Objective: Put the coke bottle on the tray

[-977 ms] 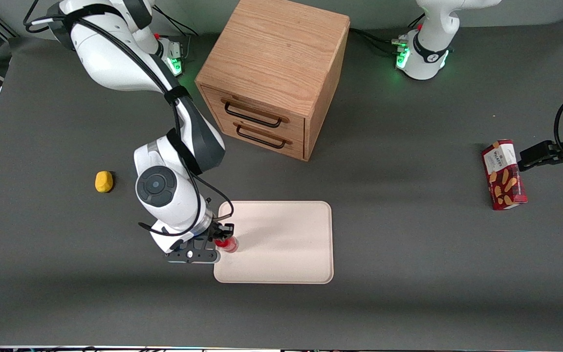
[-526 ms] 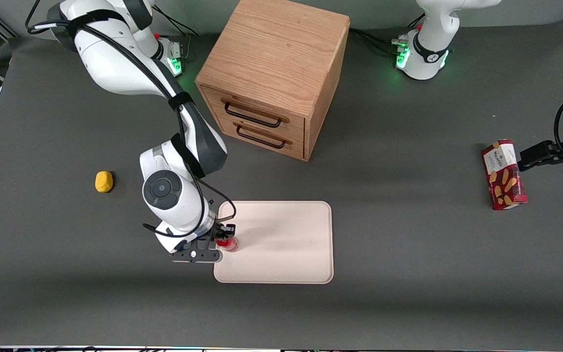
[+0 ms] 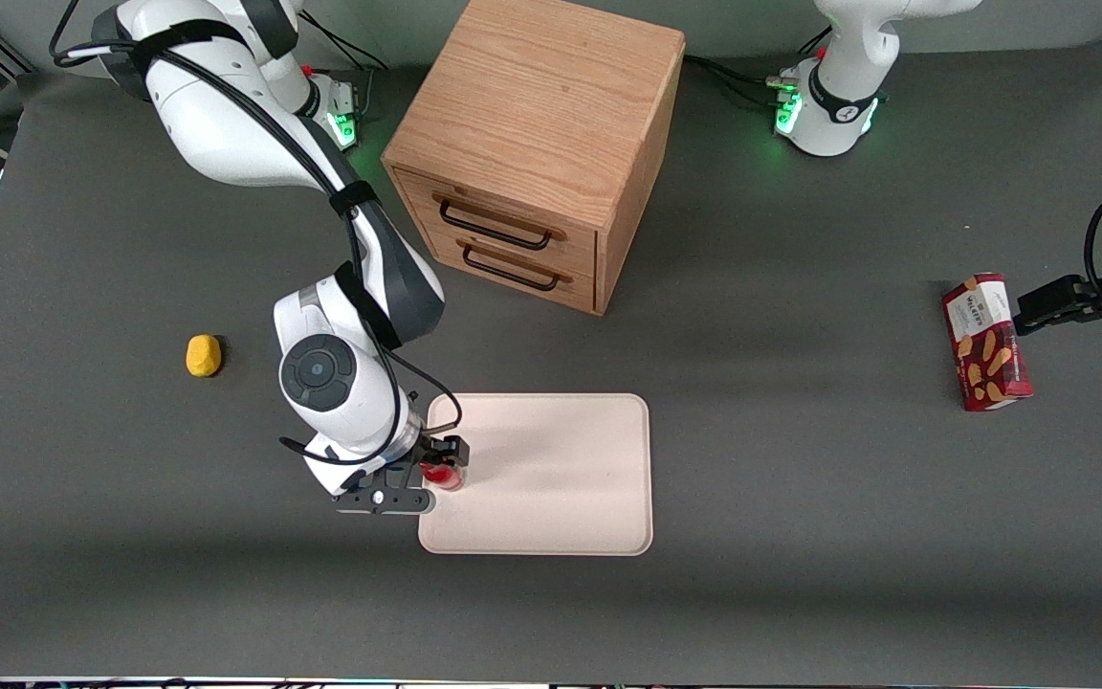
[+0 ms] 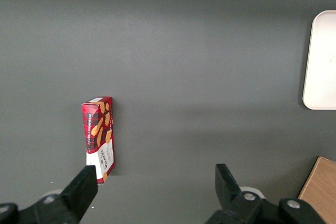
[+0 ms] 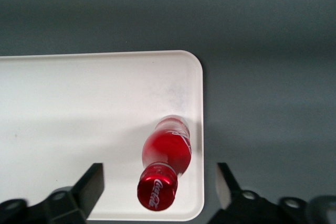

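Gripper [image 3: 443,462] fingers spread, clear gaps flanking coke bottle [image 5: 164,164]; tray [image 3: 561,478] open toward parked arm's end.

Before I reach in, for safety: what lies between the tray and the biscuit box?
Front view: only bare table between tray and biscuit box. The gripper, open, straddles the coke bottle.

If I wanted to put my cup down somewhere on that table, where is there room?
Most of the tray is bare; only its edge toward the working arm is crowded, where the coke bottle stands between the open gripper fingers. The table is also bare between the cabinet and the biscuit box.
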Controlling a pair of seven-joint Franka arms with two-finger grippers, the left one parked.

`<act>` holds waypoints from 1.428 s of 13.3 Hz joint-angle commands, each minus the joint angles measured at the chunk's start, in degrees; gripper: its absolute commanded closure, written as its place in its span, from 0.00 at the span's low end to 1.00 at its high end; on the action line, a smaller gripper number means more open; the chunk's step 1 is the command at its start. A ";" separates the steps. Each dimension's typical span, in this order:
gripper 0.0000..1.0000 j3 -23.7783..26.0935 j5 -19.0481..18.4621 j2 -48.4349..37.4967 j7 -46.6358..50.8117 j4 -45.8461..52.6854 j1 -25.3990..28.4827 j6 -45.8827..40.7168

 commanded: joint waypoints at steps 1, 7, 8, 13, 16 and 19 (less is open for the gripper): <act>0.00 -0.12 -0.87 -4.26 1.41 -0.92 0.06 -4.87; 0.00 -0.03 -1.13 -20.07 1.14 -1.10 0.15 -25.53; 0.00 -0.03 -1.22 -22.53 1.06 -1.97 0.06 -28.00; 0.00 0.41 -2.01 -35.54 -4.10 -14.17 -5.63 -29.43; 0.00 3.12 -1.66 -41.52 -13.60 -21.20 -14.58 -28.64; 0.00 3.93 -1.48 -45.66 -21.85 -24.73 -21.63 -28.55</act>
